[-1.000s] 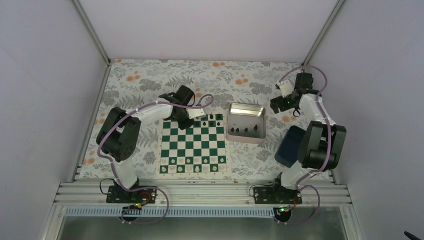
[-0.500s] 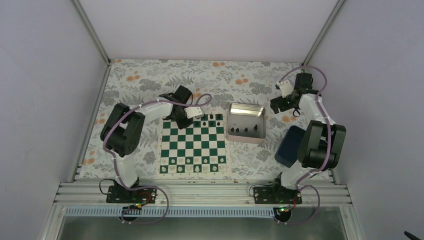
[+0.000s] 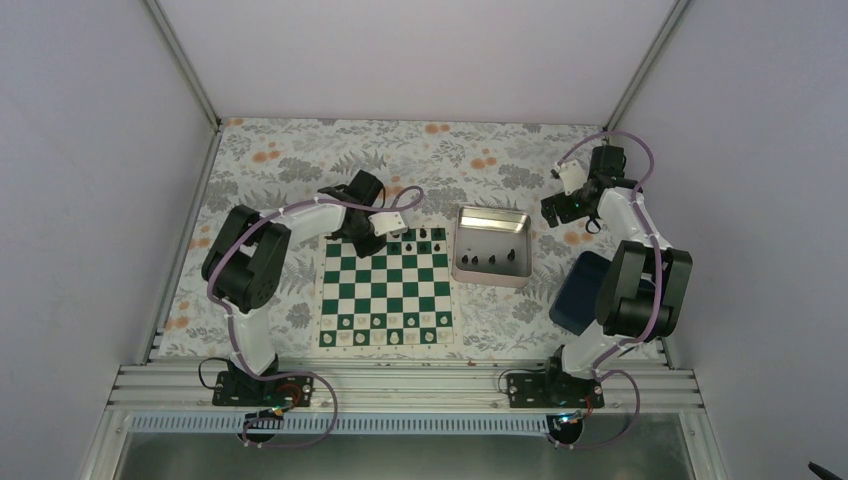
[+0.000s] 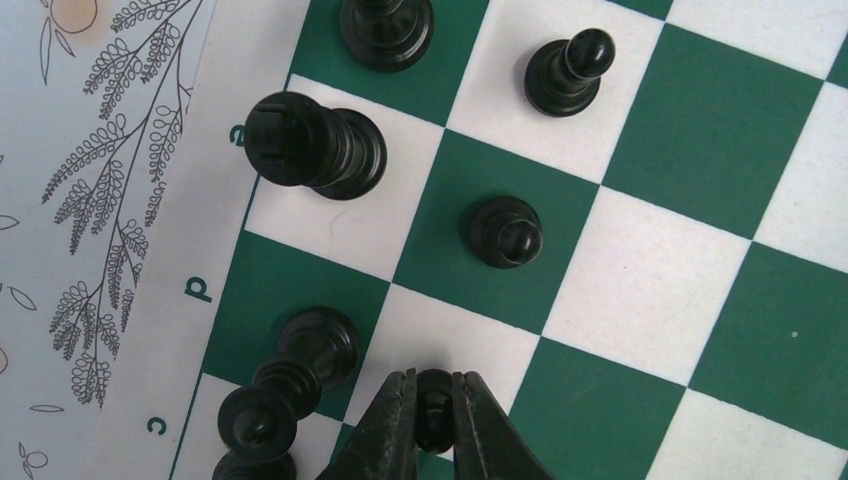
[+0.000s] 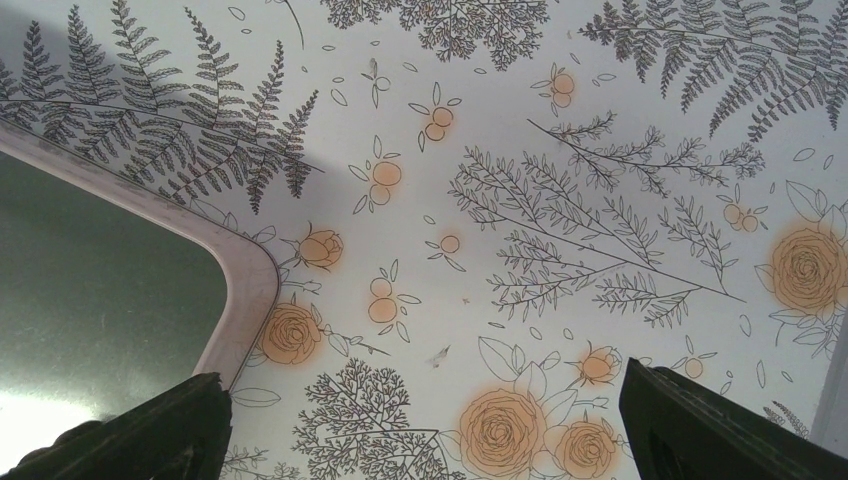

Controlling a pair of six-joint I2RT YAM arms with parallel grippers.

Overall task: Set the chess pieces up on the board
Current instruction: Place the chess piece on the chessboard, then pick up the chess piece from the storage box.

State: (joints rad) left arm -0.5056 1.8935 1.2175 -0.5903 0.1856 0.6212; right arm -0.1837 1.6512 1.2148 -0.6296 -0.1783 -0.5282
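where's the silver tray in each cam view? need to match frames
Top external: tray right of centre, just right of the board.
Left wrist: not in view; mostly board squares and black pieces, with some floral cloth.
Right wrist: one rounded corner of it at the left edge.
Shared landmark: the floral cloth, seen in all three.

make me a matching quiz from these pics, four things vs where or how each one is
Things
1. left gripper
2. right gripper
3. tray
4. blue box

Place or state
A. partly under the right arm
B. jaws shut on a black piece over the board
C. right of the board, black pieces inside
D. jaws open above the floral cloth

Pairs: 1-B, 2-D, 3-C, 4-A
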